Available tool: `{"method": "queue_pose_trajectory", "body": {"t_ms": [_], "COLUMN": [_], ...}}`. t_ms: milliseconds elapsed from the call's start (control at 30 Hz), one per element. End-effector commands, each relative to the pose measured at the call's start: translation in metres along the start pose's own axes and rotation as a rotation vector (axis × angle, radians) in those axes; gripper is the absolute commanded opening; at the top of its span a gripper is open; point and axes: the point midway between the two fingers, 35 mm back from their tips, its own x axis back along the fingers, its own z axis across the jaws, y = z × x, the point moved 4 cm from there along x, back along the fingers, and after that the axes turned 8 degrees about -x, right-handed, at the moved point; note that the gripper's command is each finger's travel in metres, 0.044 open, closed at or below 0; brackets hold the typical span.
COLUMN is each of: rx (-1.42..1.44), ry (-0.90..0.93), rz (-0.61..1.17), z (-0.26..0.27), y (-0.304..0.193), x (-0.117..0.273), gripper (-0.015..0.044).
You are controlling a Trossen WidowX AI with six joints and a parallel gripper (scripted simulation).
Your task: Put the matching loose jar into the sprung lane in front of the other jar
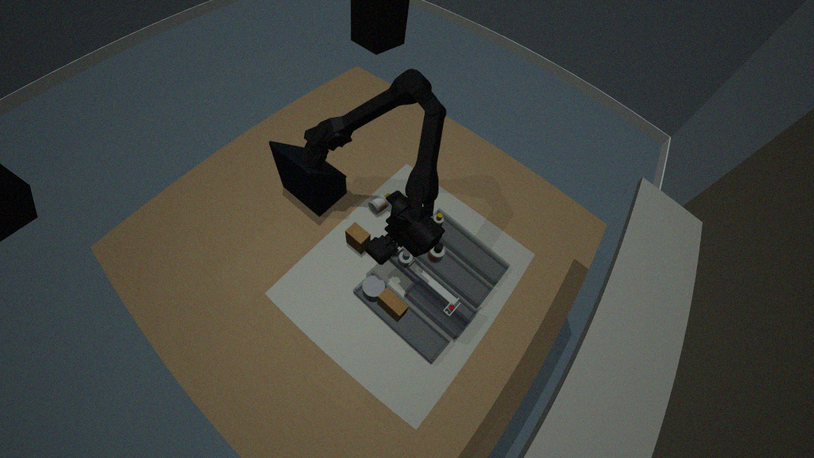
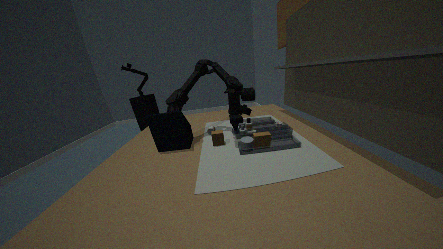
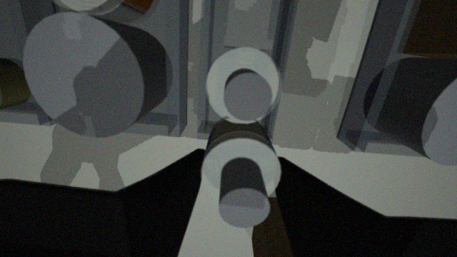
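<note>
The jar in the sprung lane (image 1: 406, 257) (image 2: 242, 131) (image 3: 248, 94) stands upright near the lane's front, with a white shoulder and grey cap. The lane (image 1: 430, 303) (image 3: 285, 33) is narrow, with clear grey walls. My gripper (image 2: 236, 129) (image 3: 239, 160) points down and is shut on a matching jar (image 3: 244, 208), with white shoulder, grey cap and dark body. I hold it upright at the lane's front end, directly in front of the lane jar. In the wrist view the two jars overlap; I cannot tell whether they touch. The held jar's bottom and the front stop behind it are hidden.
Neighbouring lanes hold grey tins (image 1: 374, 287) (image 2: 246, 143) (image 3: 71, 71), an orange box (image 1: 392, 303) (image 2: 261, 139), a black-capped jar (image 1: 437, 252) (image 2: 248, 124) and a yellow-capped jar (image 1: 439, 217). A loose box (image 1: 357, 237) (image 2: 218, 138) and a lying white jar (image 1: 378, 205) are on the mat.
</note>
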Motion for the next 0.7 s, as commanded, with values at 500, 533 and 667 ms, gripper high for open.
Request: {"method": "queue_pose_trajectory", "body": {"t_ms": [500, 533, 667], "rx": [0.018, 0.018, 0.018], "ry": [0.007, 0.007, 0.007], "rz": [-0.021, -0.021, -0.021], "z": [0.0056, 0.0057, 0.0060], "y": [0.0149, 0.0152, 0.0166], "x": [0.0035, 0.0037, 0.0041], "gripper": [0.0000, 0.0000, 0.0000]}}
